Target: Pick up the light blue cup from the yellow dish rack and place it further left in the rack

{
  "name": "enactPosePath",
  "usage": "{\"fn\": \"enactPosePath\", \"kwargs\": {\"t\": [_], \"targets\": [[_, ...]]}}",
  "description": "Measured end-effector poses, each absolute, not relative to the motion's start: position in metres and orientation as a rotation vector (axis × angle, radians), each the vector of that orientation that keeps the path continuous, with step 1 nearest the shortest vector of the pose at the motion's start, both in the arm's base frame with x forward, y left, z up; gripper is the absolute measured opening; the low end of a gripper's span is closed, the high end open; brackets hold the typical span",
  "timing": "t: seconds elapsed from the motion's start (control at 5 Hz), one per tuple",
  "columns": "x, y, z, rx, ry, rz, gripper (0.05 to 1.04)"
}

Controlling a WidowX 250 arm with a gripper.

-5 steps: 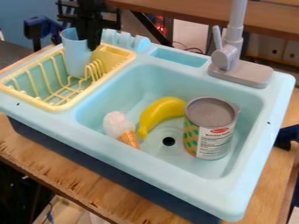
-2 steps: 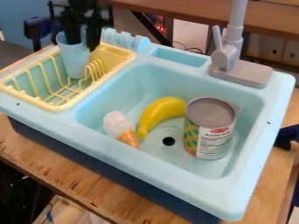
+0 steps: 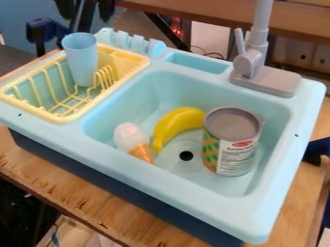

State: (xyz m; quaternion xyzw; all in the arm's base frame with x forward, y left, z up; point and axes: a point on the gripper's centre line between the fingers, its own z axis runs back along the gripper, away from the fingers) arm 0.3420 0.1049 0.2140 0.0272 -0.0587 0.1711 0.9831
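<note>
High at the upper left is the black gripper [image 3: 86, 8], above and behind the light blue cup and apart from it. Its fingers stand spread, with nothing seen between them; part of it lies beyond the top edge. The cup [image 3: 82, 60] stands upright, leaning slightly, in the yellow dish rack [image 3: 72, 116]. In the light blue sink basin [image 3: 129, 91] lie a yellow banana [image 3: 175, 124] and an ice cream cone toy [image 3: 132, 140] with a pale pink top. A can [image 3: 232, 144] with a grey lid stands upright to the banana's right.
A grey faucet [image 3: 250, 62] rises at the sink's back right. Light blue slots [image 3: 132, 42] line the rim behind the rack. The sink unit rests on a wooden table [image 3: 84, 195]. Dark blue clamp-like parts [image 3: 46, 30] show at the upper left.
The gripper has moved up from the cup's rim, and its fingers have parted from the cup. The cup remains in the rack; the things in the basin have not moved.
</note>
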Motion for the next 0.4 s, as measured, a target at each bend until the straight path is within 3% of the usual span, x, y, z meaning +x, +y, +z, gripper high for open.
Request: {"fn": "enactPosePath", "kwargs": {"t": [0.4], "targets": [[0.281,0.007,0.219,0.062,-0.126,0.08,1.004]]}}
